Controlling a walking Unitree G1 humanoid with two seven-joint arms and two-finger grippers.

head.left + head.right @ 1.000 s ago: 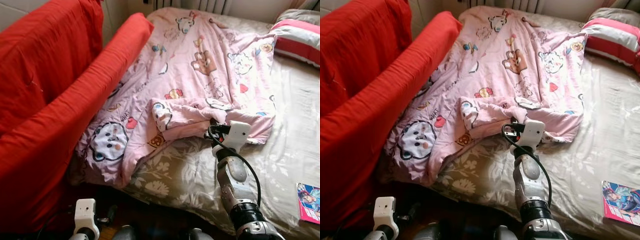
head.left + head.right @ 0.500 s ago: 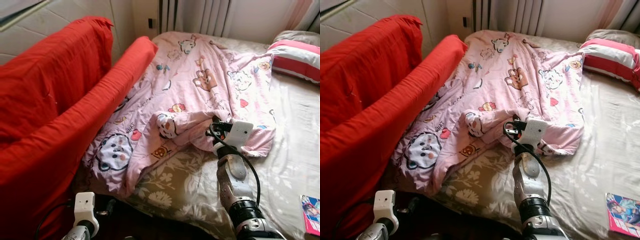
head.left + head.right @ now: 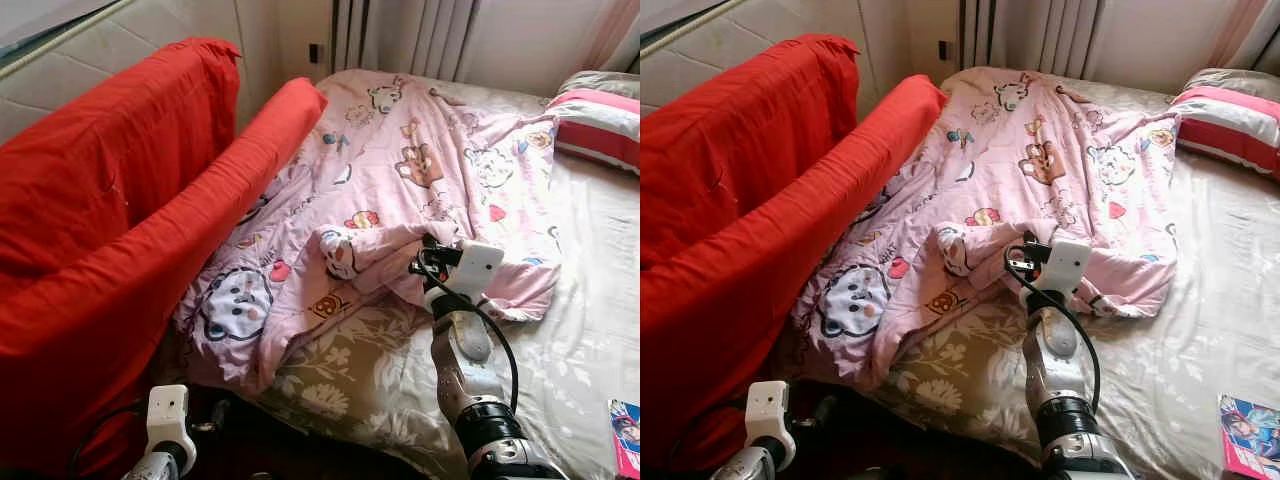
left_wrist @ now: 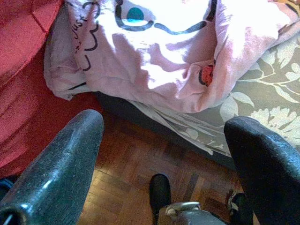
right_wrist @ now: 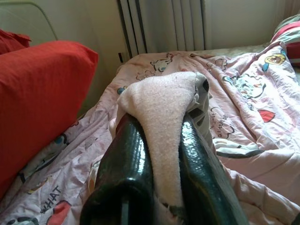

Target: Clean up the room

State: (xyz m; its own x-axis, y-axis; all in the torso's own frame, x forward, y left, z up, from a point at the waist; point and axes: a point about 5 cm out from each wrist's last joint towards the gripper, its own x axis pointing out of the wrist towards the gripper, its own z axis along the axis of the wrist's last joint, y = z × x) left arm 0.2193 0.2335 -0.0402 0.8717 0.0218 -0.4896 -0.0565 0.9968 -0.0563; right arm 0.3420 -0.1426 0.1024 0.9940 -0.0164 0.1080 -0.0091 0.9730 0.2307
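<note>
With the right gripper (image 5: 157,154) clamped on a fold of the pink blanket (image 3: 420,160) at frame centre, the thin pinch may slip under pull; left gripper (image 4: 161,140) hangs open.

Silver arms (image 3: 462,345) (black cables, jaws)

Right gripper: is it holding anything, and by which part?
Yes. The right gripper is shut on the pink blanket, pinching a fold at its near edge. The left gripper is open, holding nothing.
</note>
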